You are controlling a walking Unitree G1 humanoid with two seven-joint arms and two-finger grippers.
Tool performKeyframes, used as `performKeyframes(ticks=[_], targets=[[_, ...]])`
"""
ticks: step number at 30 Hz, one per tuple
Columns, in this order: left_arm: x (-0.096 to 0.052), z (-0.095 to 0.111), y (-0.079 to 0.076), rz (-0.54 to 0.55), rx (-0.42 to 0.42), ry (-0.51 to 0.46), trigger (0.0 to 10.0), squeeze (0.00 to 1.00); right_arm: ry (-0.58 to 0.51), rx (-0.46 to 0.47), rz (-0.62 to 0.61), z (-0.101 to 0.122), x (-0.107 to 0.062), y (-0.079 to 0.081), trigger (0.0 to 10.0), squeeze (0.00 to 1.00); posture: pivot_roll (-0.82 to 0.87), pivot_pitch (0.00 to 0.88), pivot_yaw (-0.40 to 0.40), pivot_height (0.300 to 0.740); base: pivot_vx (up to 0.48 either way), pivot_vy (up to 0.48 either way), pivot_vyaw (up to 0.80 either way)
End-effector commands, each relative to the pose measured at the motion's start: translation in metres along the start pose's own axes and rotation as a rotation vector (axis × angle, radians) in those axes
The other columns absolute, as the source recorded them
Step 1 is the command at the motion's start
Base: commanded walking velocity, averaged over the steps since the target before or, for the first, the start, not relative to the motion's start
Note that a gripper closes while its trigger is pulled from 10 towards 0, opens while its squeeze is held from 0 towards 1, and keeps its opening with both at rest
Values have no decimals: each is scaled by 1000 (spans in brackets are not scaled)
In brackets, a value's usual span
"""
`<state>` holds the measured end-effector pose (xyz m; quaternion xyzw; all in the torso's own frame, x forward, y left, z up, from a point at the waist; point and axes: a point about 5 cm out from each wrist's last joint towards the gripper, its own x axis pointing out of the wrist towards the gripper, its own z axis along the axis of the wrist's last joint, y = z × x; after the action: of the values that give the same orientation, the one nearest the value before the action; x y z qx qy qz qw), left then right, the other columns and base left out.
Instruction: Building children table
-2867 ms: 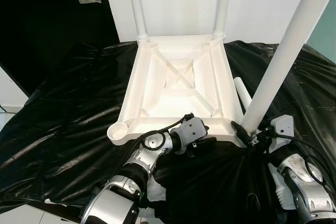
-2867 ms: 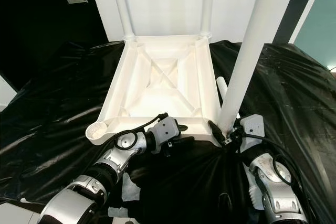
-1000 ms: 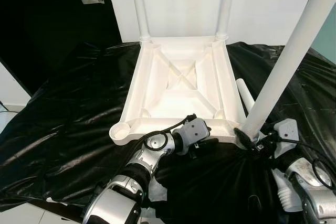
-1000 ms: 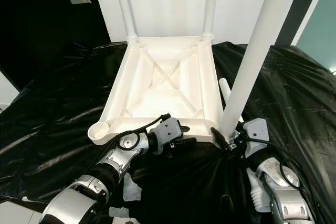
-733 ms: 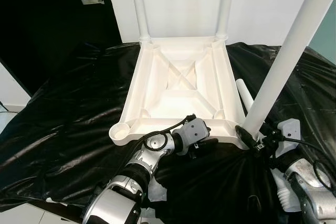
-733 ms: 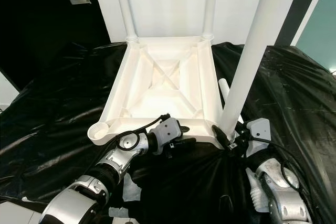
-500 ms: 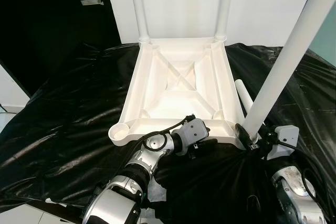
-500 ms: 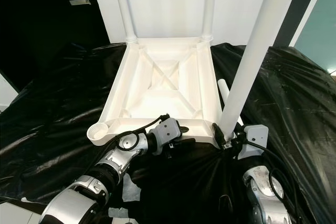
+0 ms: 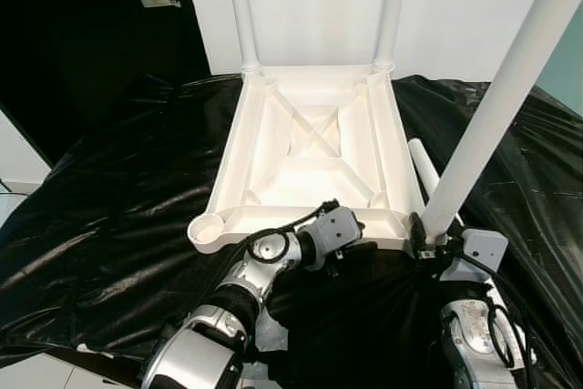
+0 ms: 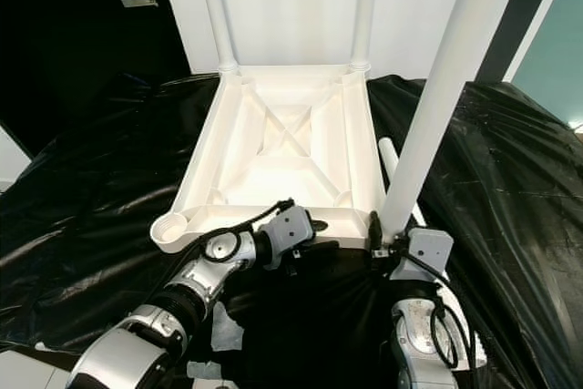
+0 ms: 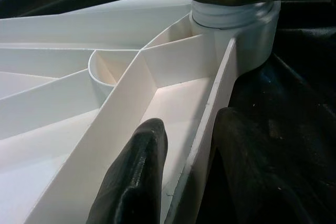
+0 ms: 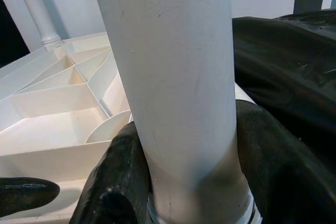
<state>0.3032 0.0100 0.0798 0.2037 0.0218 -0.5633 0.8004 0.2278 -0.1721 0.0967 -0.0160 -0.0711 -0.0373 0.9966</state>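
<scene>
A white plastic table top (image 9: 230, 148) lies upside down on black sheeting. Two white legs (image 9: 239, 6) (image 9: 393, 6) stand in its far corners. A third leg (image 9: 496, 107) rises tilted from the near right corner, and my right gripper (image 9: 428, 241) is shut around its base (image 12: 184, 103), just above the socket collar. My left gripper (image 9: 342, 245) is shut on the table's near rim (image 11: 210, 108), with one finger (image 11: 142, 156) inside the wall and the other outside. The near left corner socket (image 9: 208, 228) is an open cup.
A loose white leg (image 9: 424, 161) lies on the sheeting beside the table's right edge. Crinkled black plastic sheet (image 9: 118, 179) covers the whole work surface. A dark doorway (image 9: 91, 15) is at the back left and a white wall behind.
My right wrist has swung left and round the leg's base, so the forearm now sits straight below the leg. The left gripper stays on the rim.
</scene>
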Motion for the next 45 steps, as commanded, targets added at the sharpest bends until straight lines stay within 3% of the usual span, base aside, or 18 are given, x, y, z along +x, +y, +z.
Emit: performKeyframes(ticks=[1,2,4,7,8,9,13,21,27,28,29,36,40,42,45], targets=[[-5,-28,-14,36,-90,113,10000,0,34,-2,50,-7,-2,6,10000,0,-63,0,17,740,0,0,0],[-5,-29,-15,34,-91,113,10000,0,27,3,106,-5,0,6,10000,1000,-64,0,18,740,0,0,0],[-5,-29,-15,32,-92,113,10000,0,21,6,145,-4,2,5,10000,1000,-69,0,20,740,0,0,0],[-4,-28,-16,28,-91,112,10000,0,3,-17,344,4,8,0,10000,1000,-79,0,23,740,0,0,0],[-4,-28,-16,28,-91,112,10000,0,3,-17,344,4,8,0,10000,1000,-79,0,23,740,0,0,0],[-3,-27,-16,26,-89,111,10000,0,-42,-152,458,12,10,-2,10000,0,-83,0,25,740,0,0,0],[-2,-26,-15,25,-88,108,10000,0,-40,-191,515,15,14,-7,10000,0,-84,0,20,740,0,0,0],[-2,-27,-16,35,-96,105,10000,0,90,-188,721,5,17,-24,10000,0,-67,0,8,740,0,0,0],[-4,-28,-15,37,-97,108,10000,0,102,-202,743,4,22,-31,10000,0,-58,0,6,740,0,0,0],[-4,-28,-15,39,-98,108,10000,0,101,-218,755,5,27,-35,9137,0,-54,0,7,740,0,0,0],[-4,-28,-15,41,-98,108,10000,0,96,-230,770,6,31,-38,0,0,-48,0,5,740,0,0,0],[-6,-29,-14,49,-99,110,10000,0,90,-223,787,10,39,-42,0,0,-43,0,3,740,0,0,0],[-6,-29,-15,49,-100,110,10000,0,107,-187,776,5,36,-41,0,0,-43,0,1,740,0,0,0],[-5,-29,-15,53,-104,108,10000,0,133,-63,688,-6,21,-33,0,0,-39,0,-5,740,0,0,0],[-4,-28,-15,56,-105,107,10000,0,120,-14,590,-10,15,-28,0,0,-40,0,-7,740,0,0,0]])
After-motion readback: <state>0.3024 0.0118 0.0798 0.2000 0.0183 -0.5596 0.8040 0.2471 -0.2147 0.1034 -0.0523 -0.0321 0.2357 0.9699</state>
